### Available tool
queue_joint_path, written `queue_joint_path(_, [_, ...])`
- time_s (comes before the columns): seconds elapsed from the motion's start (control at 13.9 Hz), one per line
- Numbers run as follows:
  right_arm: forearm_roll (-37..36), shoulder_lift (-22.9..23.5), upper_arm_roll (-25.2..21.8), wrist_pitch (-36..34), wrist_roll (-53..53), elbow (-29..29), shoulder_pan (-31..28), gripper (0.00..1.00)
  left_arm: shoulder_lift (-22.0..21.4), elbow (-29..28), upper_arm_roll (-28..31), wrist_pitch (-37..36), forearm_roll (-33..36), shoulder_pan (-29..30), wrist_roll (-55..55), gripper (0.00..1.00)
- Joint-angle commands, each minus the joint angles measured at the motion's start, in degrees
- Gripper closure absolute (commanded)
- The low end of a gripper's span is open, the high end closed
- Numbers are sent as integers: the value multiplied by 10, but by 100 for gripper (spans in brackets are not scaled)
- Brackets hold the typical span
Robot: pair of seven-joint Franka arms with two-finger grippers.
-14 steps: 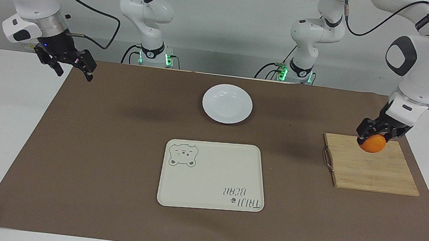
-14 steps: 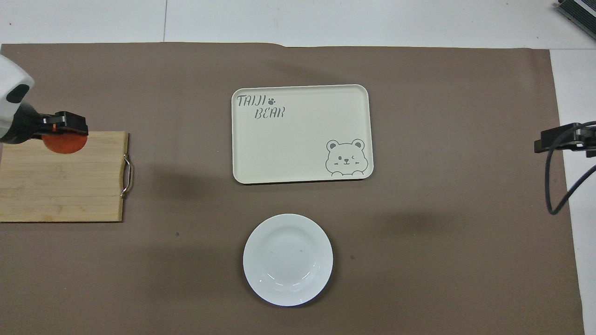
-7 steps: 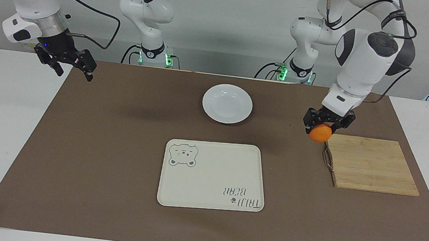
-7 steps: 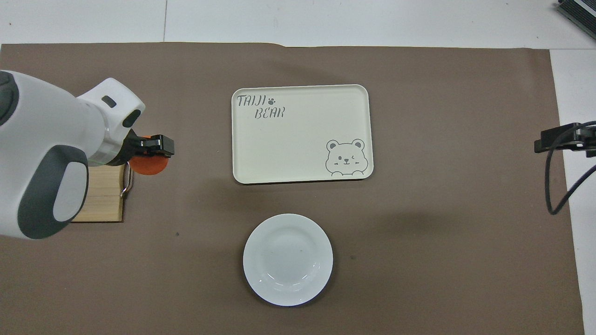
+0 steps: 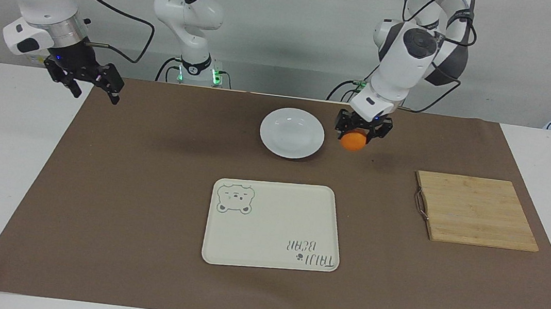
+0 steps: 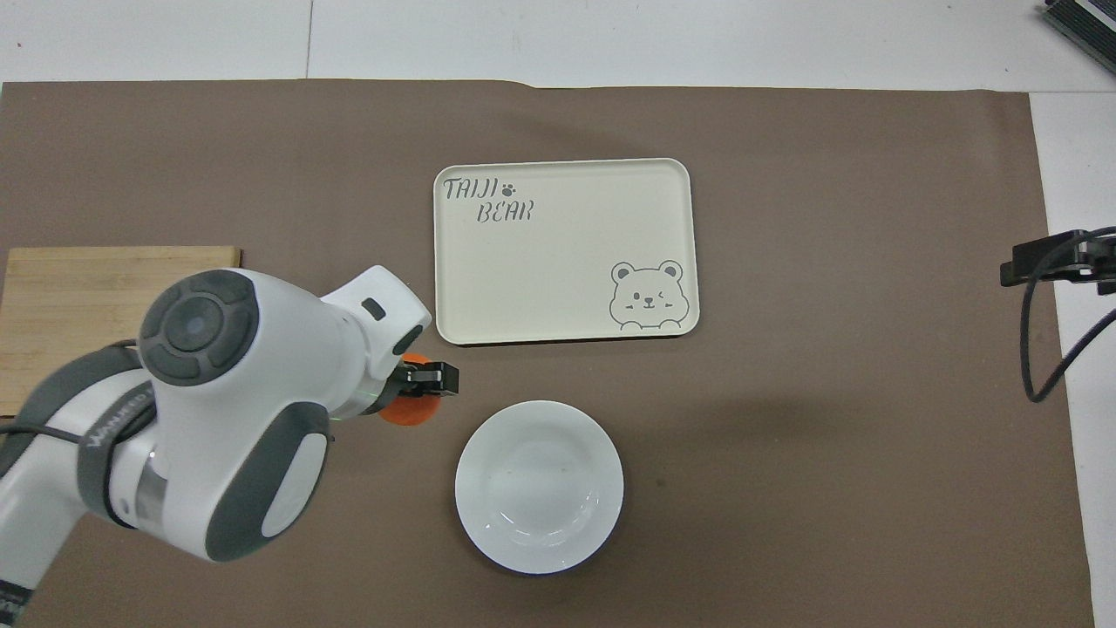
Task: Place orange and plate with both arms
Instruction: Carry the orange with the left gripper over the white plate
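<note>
My left gripper [image 5: 362, 131] [image 6: 417, 394] is shut on the orange [image 5: 354, 141] [image 6: 410, 412] and holds it in the air over the brown mat, just beside the white plate [image 5: 292, 132] [image 6: 539, 485] toward the left arm's end. The plate lies bare on the mat, nearer to the robots than the cream tray. My right gripper [image 5: 90, 86] [image 6: 1046, 264] is open and holds nothing. It hangs over the mat's edge at the right arm's end, where the right arm waits.
The cream bear-print tray [image 5: 273, 225] [image 6: 565, 250] lies mid-table, farther from the robots than the plate. A bamboo cutting board [image 5: 474, 210] [image 6: 78, 296] with a metal handle lies toward the left arm's end. The brown mat [image 5: 147, 186] covers most of the table.
My left gripper has carried the orange from over the cutting board across the mat to beside the plate. The right arm has not moved.
</note>
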Motion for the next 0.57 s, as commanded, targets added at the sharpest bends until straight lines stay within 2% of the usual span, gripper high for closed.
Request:
queue_joint_path(0.0, [-2, -4, 7, -4, 12, -3, -6, 0, -7, -74, 11, 94, -10, -72, -50, 100])
queue_joint_path(0.14, [-2, -3, 7, -4, 12, -3, -6, 0, 0, -115, 11, 147, -11, -121, -80, 100])
queue_joint_path(0.43, [-2, -3, 7, -4, 12, -3, -6, 0, 17, -157, 11, 205, -27, -196, -127, 99])
queue_joint_path(0.5, [-2, -4, 7, -4, 12, -3, -5, 0, 24, -160, 11, 218, -33, -212, -143, 93])
